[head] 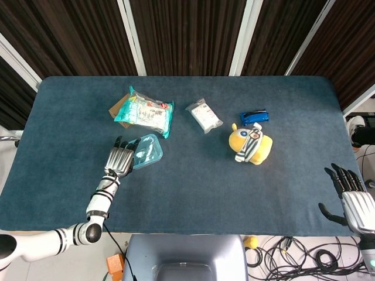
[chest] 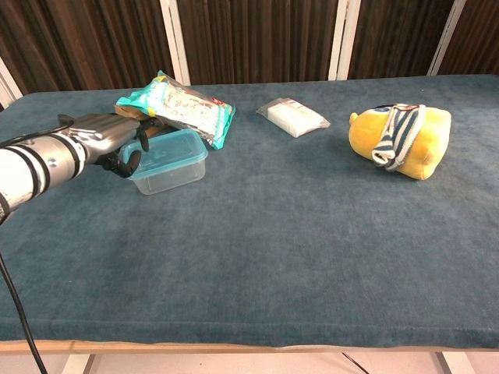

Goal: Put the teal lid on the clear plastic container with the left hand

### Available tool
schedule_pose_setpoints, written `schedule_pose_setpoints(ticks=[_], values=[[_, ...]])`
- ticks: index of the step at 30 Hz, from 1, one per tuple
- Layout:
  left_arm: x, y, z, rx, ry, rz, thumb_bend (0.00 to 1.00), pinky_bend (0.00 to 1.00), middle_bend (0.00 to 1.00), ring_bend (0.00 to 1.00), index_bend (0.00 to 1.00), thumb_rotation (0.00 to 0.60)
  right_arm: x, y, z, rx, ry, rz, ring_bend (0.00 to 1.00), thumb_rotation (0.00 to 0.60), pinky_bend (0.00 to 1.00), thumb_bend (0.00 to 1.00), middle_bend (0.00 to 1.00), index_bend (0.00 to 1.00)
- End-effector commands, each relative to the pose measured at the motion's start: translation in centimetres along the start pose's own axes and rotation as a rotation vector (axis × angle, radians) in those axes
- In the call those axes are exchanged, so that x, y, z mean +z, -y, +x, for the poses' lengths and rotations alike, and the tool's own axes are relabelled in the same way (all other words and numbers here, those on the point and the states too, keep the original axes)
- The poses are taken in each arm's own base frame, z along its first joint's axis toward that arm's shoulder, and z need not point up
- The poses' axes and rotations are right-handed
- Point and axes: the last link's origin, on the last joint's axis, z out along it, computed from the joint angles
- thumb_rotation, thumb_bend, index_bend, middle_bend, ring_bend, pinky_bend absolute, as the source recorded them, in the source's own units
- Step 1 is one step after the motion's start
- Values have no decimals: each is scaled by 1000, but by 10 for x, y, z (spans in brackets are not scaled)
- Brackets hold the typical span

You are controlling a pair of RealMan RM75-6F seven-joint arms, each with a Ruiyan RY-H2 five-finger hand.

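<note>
The clear plastic container (chest: 168, 178) stands at the left of the table, with the teal lid (head: 147, 150) (chest: 171, 146) lying on top of it. My left hand (head: 119, 159) (chest: 105, 136) is at the container's left side. Its fingers reach over the lid's left edge and the thumb is above the lid's near left corner, but the hand doesn't grip that edge. Off the table's near right corner, my right hand (head: 351, 199) hangs with fingers apart and holds nothing.
A teal snack bag (head: 145, 112) (chest: 178, 105) lies on a brown box (head: 117, 108) just behind the container. A white packet (head: 204, 115) sits mid-table. Further right are a yellow plush toy (head: 251, 144) (chest: 401, 140) and a blue packet (head: 254, 117).
</note>
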Motion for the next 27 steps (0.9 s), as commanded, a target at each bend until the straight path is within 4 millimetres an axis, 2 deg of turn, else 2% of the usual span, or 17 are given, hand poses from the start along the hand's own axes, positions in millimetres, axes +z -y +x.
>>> schedule_pose_setpoints(ticks=[1, 4, 6, 9, 12, 16, 19, 23, 27], values=[[-10, -4, 27, -44, -173, -48, 525, 0, 153, 52, 0, 600, 0, -1, 0, 0, 0, -2, 0, 600, 0, 252, 0, 0], [-26, 0, 43, -51, -272, -84, 467, 0, 89, 30, 0, 600, 0, -1, 0, -1, -1, -5, 0, 600, 0, 252, 0, 0], [-48, 10, 51, -49, -311, -99, 443, 0, 84, 28, 0, 600, -1, -2, 0, -3, -2, -7, 0, 600, 0, 252, 0, 0], [-81, 27, 54, -64, -325, -103, 424, 0, 83, 28, 0, 600, -2, -1, -1, -8, -1, -7, 0, 600, 0, 252, 0, 0], [-122, 54, 43, -79, -320, -91, 415, 0, 83, 26, 0, 600, -2, 0, -3, -17, 2, -7, 0, 600, 0, 252, 0, 0], [-177, 97, 9, -145, -255, -34, 389, 0, 68, 13, 0, 600, -2, 4, -8, -40, 11, -5, 0, 600, 0, 252, 0, 0], [-205, 120, -14, -194, -222, 12, 375, 0, 37, 0, 0, 600, -1, 8, -12, -57, 17, -1, 0, 600, 0, 252, 0, 0], [-220, 136, -30, -188, -229, 46, 369, 0, 17, 0, 0, 600, 0, 13, -16, -76, 21, 4, 0, 600, 0, 252, 0, 0], [-222, 138, -31, -120, -229, 46, 356, 0, 7, 0, 0, 600, 0, 14, -17, -84, 21, 1, 0, 600, 0, 252, 0, 0]])
